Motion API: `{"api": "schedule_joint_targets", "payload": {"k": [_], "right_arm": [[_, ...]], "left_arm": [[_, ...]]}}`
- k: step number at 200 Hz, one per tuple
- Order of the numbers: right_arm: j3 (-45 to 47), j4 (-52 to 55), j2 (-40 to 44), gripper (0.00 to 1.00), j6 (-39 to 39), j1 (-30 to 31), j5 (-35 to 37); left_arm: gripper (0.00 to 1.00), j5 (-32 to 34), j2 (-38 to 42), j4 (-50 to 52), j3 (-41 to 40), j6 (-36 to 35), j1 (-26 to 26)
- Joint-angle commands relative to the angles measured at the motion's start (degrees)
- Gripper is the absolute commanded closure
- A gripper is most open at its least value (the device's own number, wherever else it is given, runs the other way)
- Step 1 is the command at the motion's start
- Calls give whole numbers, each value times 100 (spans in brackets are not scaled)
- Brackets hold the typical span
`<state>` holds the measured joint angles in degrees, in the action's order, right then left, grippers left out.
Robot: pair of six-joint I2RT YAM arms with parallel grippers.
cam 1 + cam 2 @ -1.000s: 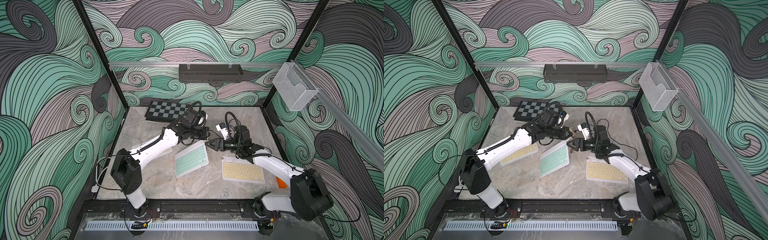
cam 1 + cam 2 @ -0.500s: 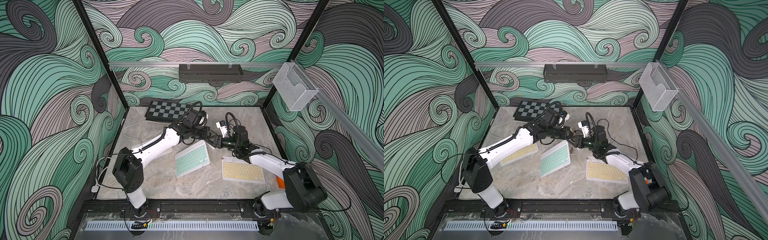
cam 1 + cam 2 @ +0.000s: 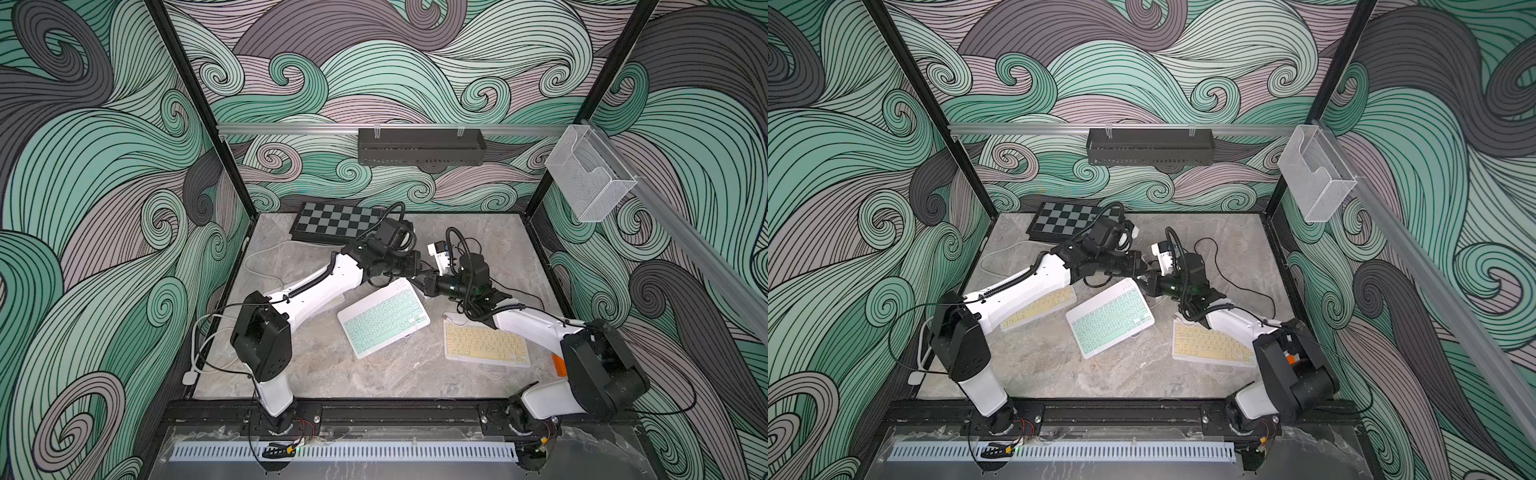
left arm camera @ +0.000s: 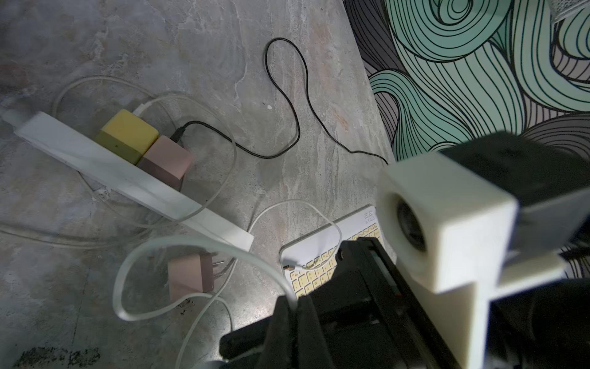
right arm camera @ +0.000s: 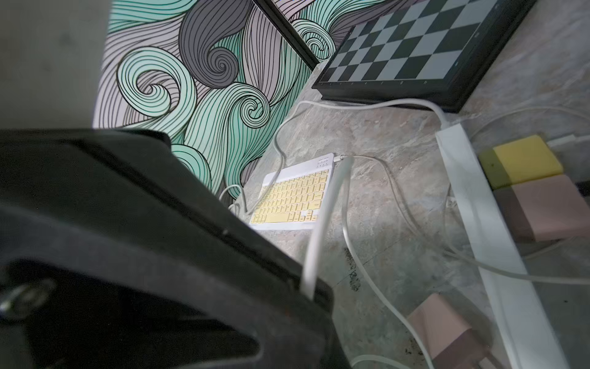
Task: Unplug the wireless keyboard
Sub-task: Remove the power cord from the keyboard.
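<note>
Left gripper (image 4: 292, 306) is clamped tight on the white cable (image 4: 204, 242); right gripper (image 5: 311, 294), almost tip to tip with it, pinches white cable too.

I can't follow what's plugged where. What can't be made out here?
- Socket of the green keyboard: both top views, hidden behind the arms.
- The power strip: top views, mostly covered by the arms.
- Far end of the white cable: left wrist view, vanishes into the left end effector.
- Tips of the right end effector: right wrist view, blurred.
</note>
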<state>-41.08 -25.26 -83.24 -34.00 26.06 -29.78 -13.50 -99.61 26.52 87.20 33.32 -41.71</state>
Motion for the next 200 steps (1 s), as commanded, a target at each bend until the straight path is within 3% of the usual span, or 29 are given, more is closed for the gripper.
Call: {"api": "schedule_joint_targets", "payload": {"k": [1,19,40,49,80,93,123,174,200], "right_arm": [[-111,125,104,97,8,23,314],[-111,166,141,99,-93,22,297],[-119,165,109,99,-185,13,223],[-128,161,84,99,-216,4,153],[-220,229,80,99,-288,-92,-168],[-258,229,89,99,-335,-146,-353],[-467,320,89,98,-277,-223,-867],[-686,212,-86,98,-138,-231,-1661],[-690,165,-139,98,-118,-225,-1836]], "left_arm": [[88,197,-23,15,245,178,-17],[79,238,-48,-16,270,219,5],[45,224,28,72,289,182,85],[38,200,139,184,253,83,148],[35,-66,832,512,-288,-695,541],[31,-664,1175,475,-735,-1591,707],[29,-1714,1364,1658,-929,-3865,836],[30,-1490,683,2459,-567,-4630,1278],[30,-1769,378,2604,-407,-4905,1361]]}}
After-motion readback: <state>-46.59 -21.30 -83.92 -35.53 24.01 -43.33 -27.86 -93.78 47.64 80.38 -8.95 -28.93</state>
